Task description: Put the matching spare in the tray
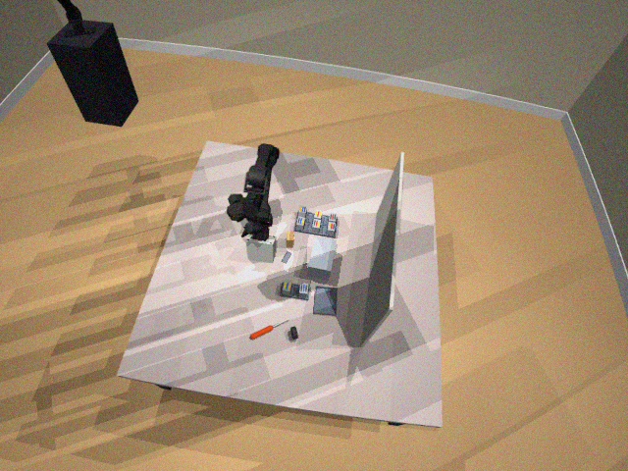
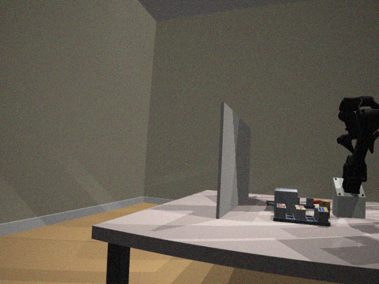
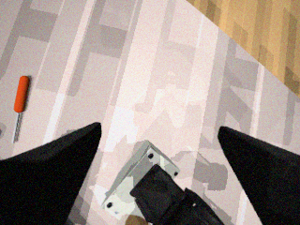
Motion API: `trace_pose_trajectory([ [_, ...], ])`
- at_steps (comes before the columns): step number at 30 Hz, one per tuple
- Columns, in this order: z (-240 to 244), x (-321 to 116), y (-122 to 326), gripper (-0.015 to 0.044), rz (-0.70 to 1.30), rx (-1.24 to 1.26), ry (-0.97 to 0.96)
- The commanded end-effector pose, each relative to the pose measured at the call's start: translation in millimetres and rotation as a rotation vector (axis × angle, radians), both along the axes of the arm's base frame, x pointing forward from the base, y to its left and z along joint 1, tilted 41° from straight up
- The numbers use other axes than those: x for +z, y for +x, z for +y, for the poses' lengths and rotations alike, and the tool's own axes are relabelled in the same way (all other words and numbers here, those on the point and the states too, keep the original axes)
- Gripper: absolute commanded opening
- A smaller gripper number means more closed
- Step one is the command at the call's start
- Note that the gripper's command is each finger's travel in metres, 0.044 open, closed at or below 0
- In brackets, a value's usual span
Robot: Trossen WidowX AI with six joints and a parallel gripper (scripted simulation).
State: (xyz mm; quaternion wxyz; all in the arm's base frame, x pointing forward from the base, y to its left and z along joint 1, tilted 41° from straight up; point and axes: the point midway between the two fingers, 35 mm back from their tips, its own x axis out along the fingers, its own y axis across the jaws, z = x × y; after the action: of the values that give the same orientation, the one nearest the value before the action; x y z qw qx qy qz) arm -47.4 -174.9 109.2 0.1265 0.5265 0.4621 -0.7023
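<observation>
The pale grey patterned counter [image 1: 202, 324] carries the arm's base block [image 1: 261, 249], a dark rack of coded spares [image 1: 316, 223], a grey box unit [image 1: 322, 254], a smaller holder [image 1: 294, 289], a tray [image 1: 325, 300], a tall upright panel [image 1: 379, 263], an orange-handled screwdriver [image 1: 267, 330] and a small black piece [image 1: 292, 333]

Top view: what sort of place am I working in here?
Probably a bare test room, not a workshop: one table on wood flooring, plain walls, an upright panel, a rack of coded spares and a screwdriver.
</observation>
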Motion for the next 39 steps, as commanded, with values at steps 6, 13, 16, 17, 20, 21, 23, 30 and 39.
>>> trace_pose_trajectory([
  [6, -35.8, -11.0, 79.0, 0.0440, -0.231, 0.387, 0.089],
  [13, -44.2, -17.8, 139.6, 0.0440, -0.390, 0.656, 0.174],
  [16, -40.9, -21.5, 184.1, 0.0440, -0.511, 0.832, 0.242],
  [17, -38.1, -22.8, 200.1, 0.0440, -0.554, 0.895, 0.266],
  [20, -24.6, -26.4, 247.6, 0.0440, -0.682, 1.081, 0.342],
  [21, -18.3, -27.6, 263.2, 0.0440, -0.726, 1.143, 0.368],
  [23, -3.9, -29.7, 292.3, 0.0440, -0.809, 1.260, 0.418],
  [30, 56.6, -32.1, 375.8, 0.0440, -1.112, 1.649, 0.588],
  [39, 111.6, -32.8, 422.5, 0.0440, -1.342, 1.899, 0.697],
])
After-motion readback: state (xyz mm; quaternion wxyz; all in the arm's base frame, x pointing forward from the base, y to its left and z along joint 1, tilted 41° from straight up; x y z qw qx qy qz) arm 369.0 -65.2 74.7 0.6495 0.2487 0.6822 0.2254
